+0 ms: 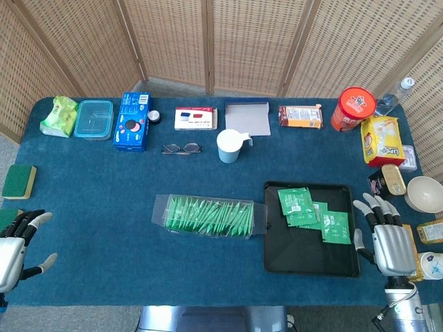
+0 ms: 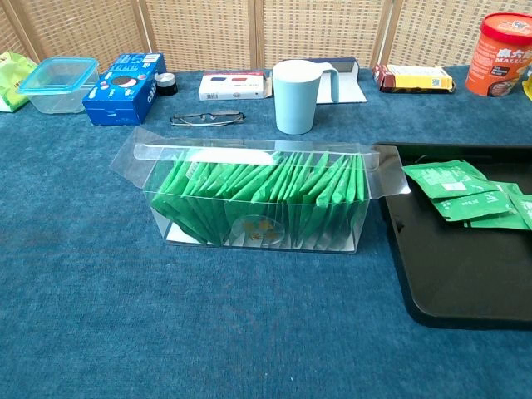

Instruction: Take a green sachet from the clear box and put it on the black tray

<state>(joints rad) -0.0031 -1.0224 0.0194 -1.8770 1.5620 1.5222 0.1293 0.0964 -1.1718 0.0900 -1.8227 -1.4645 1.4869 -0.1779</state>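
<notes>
A clear box [image 1: 208,215] [image 2: 258,204] sits mid-table, packed with several upright green sachets [image 2: 266,199]. To its right lies the black tray [image 1: 304,256] [image 2: 465,283] with several green sachets [image 1: 313,213] [image 2: 461,193] lying flat on its far right part. My right hand [image 1: 385,235] rests open beside the tray's right edge, fingers spread, holding nothing. My left hand [image 1: 19,242] is at the table's near left corner, open and empty, far from the box. Neither hand appears in the chest view.
A light blue cup [image 1: 230,146] [image 2: 297,96] and glasses [image 1: 181,148] [image 2: 206,119] stand behind the box. Boxes, a plastic container [image 1: 93,118] and a red tub [image 1: 354,108] line the far edge. A bowl [image 1: 423,194] and snack packs crowd the right side. A green sponge [image 1: 19,181] lies left.
</notes>
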